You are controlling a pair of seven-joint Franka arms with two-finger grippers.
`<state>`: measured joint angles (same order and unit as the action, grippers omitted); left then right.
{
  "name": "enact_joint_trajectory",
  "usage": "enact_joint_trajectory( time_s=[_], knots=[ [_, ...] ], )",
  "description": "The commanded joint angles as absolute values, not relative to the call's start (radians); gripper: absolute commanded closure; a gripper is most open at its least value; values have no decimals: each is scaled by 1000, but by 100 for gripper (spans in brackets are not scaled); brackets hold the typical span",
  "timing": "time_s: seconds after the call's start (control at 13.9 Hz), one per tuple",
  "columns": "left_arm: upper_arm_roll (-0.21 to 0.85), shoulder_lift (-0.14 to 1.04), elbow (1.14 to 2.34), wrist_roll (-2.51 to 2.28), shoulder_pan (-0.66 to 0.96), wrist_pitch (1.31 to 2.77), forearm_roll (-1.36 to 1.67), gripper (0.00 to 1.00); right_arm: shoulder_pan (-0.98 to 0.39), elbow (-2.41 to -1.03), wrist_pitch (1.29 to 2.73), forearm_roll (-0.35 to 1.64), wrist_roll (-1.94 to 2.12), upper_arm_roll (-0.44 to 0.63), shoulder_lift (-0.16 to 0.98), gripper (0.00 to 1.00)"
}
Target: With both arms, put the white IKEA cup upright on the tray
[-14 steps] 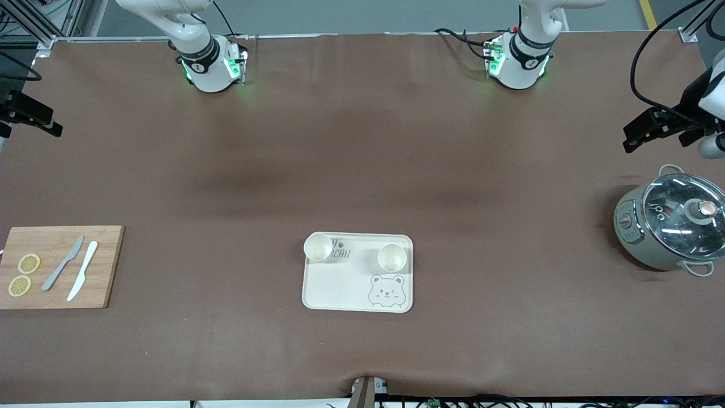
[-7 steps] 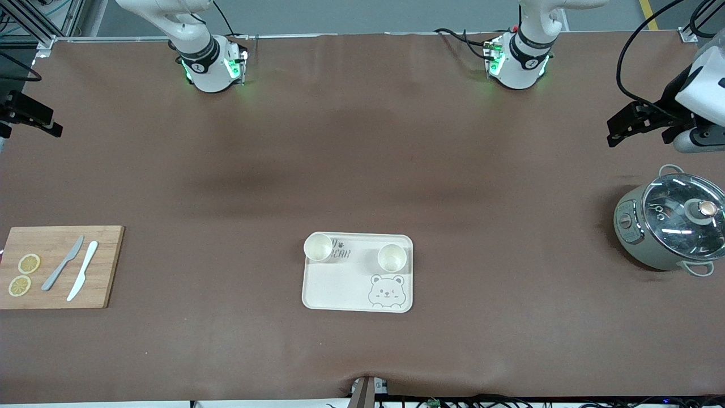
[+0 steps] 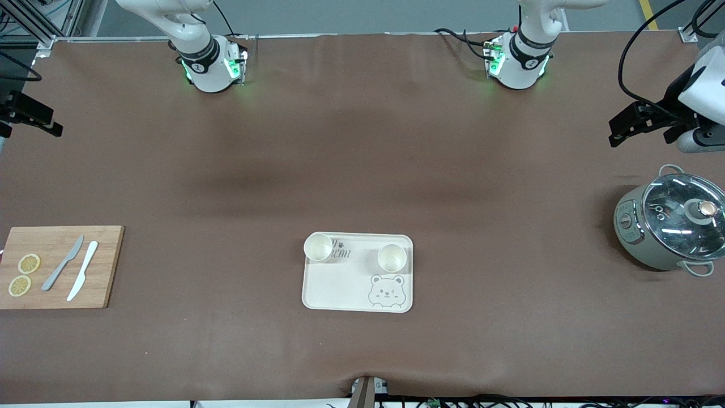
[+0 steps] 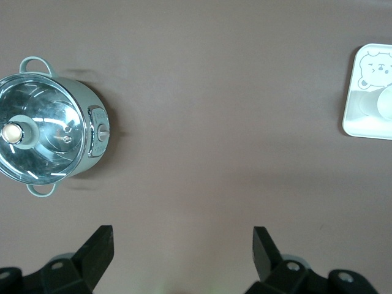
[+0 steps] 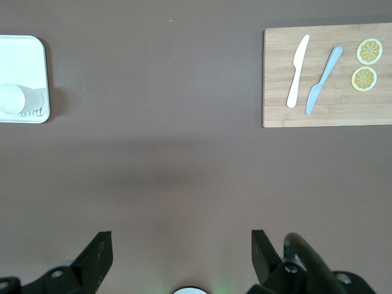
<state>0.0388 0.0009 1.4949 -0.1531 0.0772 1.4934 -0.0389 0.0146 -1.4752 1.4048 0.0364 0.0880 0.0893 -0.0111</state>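
Note:
The cream tray with the bear drawing lies on the brown table mat, midway between the two ends and near the front camera. Two white cups stand upright on it: one at its corner toward the right arm's end, the other toward the left arm's end. My left gripper is open and empty, high over bare mat at the left arm's end; its wrist view shows the tray's edge. My right gripper is open and empty over the right arm's end; its wrist view shows the tray and a cup.
A grey-green cooker pot with a glass lid stands at the left arm's end, also in the left wrist view. A wooden cutting board with two knives and two lemon slices lies at the right arm's end, also in the right wrist view.
My left gripper has drifted a little away from the pot and toward the table's middle, then settled. The right arm, the cups and the tray have not moved.

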Motion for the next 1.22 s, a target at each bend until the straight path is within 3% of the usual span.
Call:
enact_joint_trajectory(
  time_s=[0.0, 1.15],
  knots=[
    [51, -15, 1509, -140, 66, 1496, -26, 0, 38, -1466, 1396, 52, 95, 77, -8, 0],
    [46, 9, 1506, -98, 63, 1493, -34, 0, 38, -1470, 1394, 52, 94, 77, -6, 0]
  ],
)
